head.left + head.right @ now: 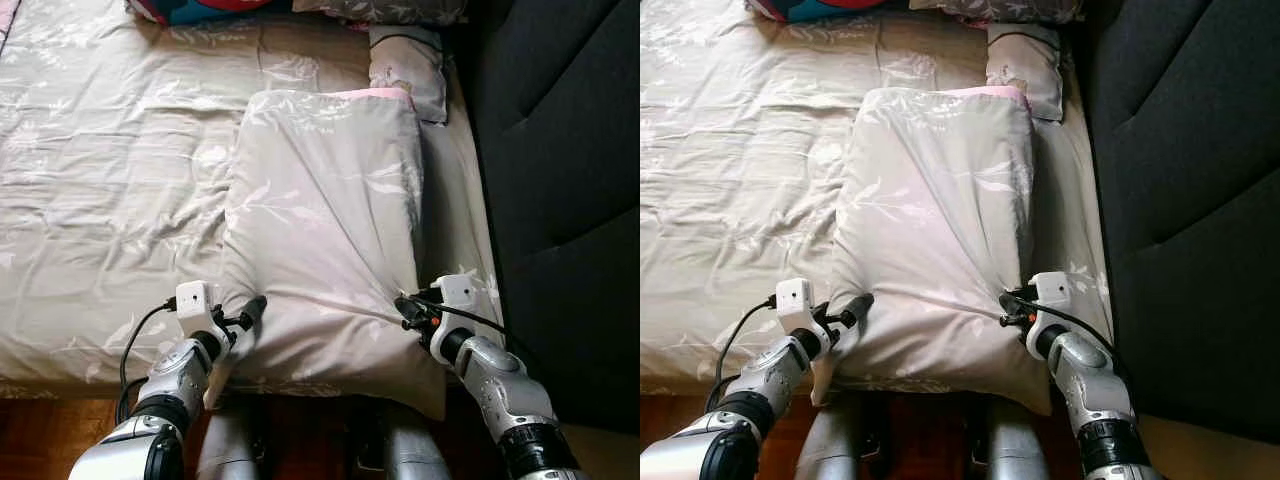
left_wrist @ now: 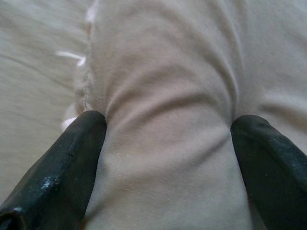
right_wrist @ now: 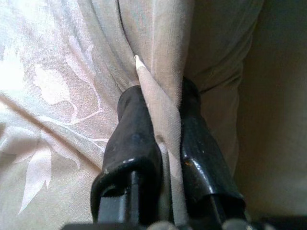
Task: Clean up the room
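Note:
A pillow in a beige pillowcase with a pale leaf print lies on the bed, a pink edge showing at its far end. My right gripper is at the pillow's near right corner. In the right wrist view the right gripper is shut on a pinched fold of the pillowcase cloth. My left gripper rests at the pillow's near left corner. In the left wrist view its fingers stand wide apart with pillowcase cloth bulging between them.
The bed sheet spreads wide to the left. A small patterned pillow lies beyond the larger one, and a colourful cushion sits at the far edge. A dark padded panel walls the right side. Wooden floor shows below the bed's edge.

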Controlling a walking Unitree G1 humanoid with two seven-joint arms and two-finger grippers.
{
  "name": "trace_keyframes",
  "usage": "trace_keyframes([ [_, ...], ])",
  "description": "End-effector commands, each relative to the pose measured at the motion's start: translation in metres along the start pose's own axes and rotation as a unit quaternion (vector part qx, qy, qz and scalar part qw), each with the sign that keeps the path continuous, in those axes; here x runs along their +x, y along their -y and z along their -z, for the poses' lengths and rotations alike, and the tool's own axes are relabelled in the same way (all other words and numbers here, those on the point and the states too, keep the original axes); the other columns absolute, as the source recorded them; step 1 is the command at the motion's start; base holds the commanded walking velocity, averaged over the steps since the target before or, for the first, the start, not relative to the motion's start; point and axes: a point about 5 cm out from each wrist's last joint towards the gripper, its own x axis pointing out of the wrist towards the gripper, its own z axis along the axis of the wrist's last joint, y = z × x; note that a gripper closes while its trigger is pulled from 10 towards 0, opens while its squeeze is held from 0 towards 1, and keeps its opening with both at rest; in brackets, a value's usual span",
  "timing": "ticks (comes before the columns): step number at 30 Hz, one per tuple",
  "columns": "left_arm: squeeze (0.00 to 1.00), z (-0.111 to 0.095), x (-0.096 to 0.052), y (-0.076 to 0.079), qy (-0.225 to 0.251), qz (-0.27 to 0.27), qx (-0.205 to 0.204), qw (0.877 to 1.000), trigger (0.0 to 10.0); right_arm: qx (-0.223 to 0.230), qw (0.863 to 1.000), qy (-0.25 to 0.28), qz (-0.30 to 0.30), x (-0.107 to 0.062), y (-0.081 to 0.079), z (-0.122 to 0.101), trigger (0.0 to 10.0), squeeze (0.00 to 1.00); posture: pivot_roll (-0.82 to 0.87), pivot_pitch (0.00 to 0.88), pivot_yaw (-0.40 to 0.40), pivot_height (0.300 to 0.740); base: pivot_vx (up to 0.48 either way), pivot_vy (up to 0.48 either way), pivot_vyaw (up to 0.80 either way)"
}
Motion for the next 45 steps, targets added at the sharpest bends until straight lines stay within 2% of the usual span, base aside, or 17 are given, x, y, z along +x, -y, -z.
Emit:
trace_keyframes([
  [1, 0.00, 0.049, -0.009, 0.009, -0.094, 0.024, -0.023, 0.995, 10.0, 0.034, 0.995, -0.089, 0.003, -0.010, 0.001, 0.047, 0.0, 0.00, -0.17, 0.442, -0.128, 0.660, 0.000, 0.000, 0.00],
  [7, 0.00, 0.058, -0.008, 0.022, -0.113, 0.057, -0.019, 0.992, 10.0, 0.034, 0.995, -0.091, 0.001, -0.012, -0.001, 0.046, 0.0, 0.00, -0.18, 0.450, -0.132, 0.660, 0.000, 0.000, 0.00],
  [8, 0.00, 0.059, -0.008, 0.024, -0.115, 0.061, -0.014, 0.991, 0.0, 0.035, 0.995, -0.090, 0.001, -0.012, -0.001, 0.046, 0.0, 0.00, -0.18, 0.451, -0.132, 0.660, 0.000, 0.000, 0.00],
  [18, 0.00, 0.056, -0.004, 0.032, -0.105, 0.085, -0.019, 0.991, 0.0, 0.042, 0.995, -0.096, -0.004, -0.010, -0.010, 0.049, 0.0, 0.00, -0.17, 0.452, -0.126, 0.660, 0.000, 0.000, 0.00],
  [31, 0.00, 0.047, -0.002, 0.032, -0.081, 0.085, -0.019, 0.993, 0.0, 0.051, 0.994, -0.097, -0.005, -0.005, -0.018, 0.056, 0.0, 0.00, -0.13, 0.437, -0.098, 0.660, 0.000, 0.000, 0.00],
  [45, 0.00, 0.050, -0.005, 0.031, -0.064, 0.085, -0.024, 0.994, 0.0, 0.063, 0.994, -0.087, 0.003, -0.004, -0.023, 0.064, 0.0, 0.00, -0.11, 0.415, -0.073, 0.660, 0.000, 0.000, 0.00],
])
